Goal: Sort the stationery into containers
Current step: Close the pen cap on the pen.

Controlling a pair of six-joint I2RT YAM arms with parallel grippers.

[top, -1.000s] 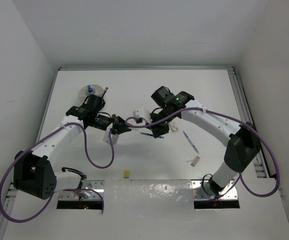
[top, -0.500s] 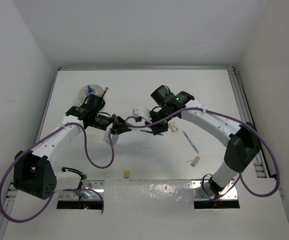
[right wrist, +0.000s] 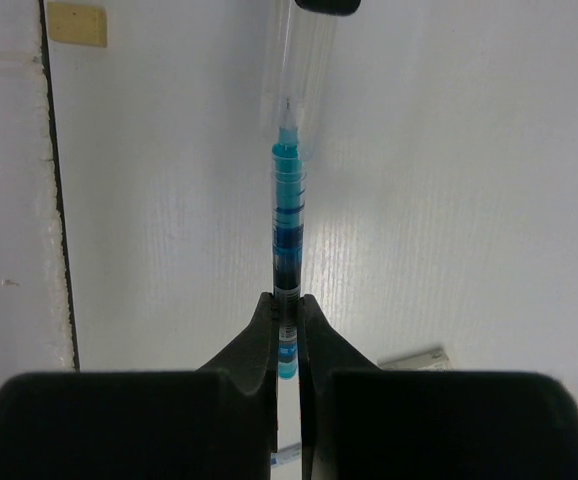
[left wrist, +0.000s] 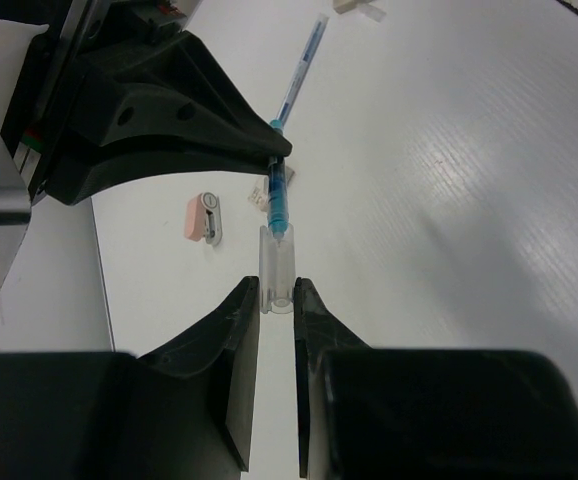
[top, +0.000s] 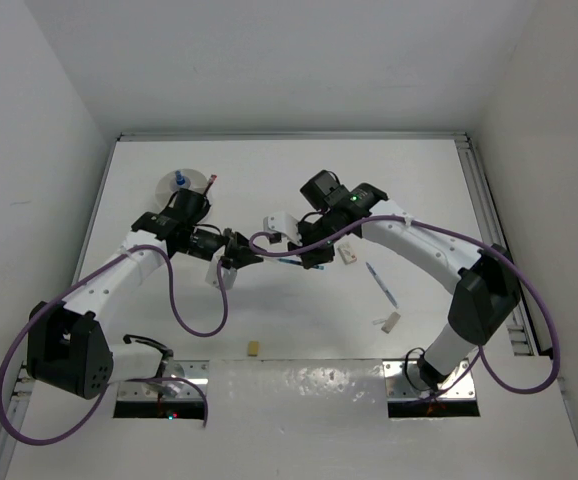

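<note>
My left gripper [left wrist: 277, 300] is shut on a clear pen cap [left wrist: 277, 262]. My right gripper [right wrist: 287, 318] is shut on the rear end of a blue pen [right wrist: 287, 225]. The pen's tip sits inside the cap [right wrist: 294, 75], so the two grippers face each other above the table's middle, left gripper [top: 241, 255] and right gripper [top: 304, 258]. The white bowl [top: 172, 192] stands at the back left with a blue-capped bottle [top: 179, 180] and a red-ended pen [top: 212, 180] in it. A pink stapler [left wrist: 205, 218] lies on the table below the grippers.
A second blue pen [top: 381, 285] lies right of the middle. A small block [top: 347, 254] lies next to the right gripper, a white and tan block [top: 391, 322] at the near right, and a tan block [top: 255, 348] at the near middle. Purple cables hang from both arms.
My right gripper has moved a little left toward the left gripper, bringing the blue pen closer into the cap. The left arm has hardly moved.
</note>
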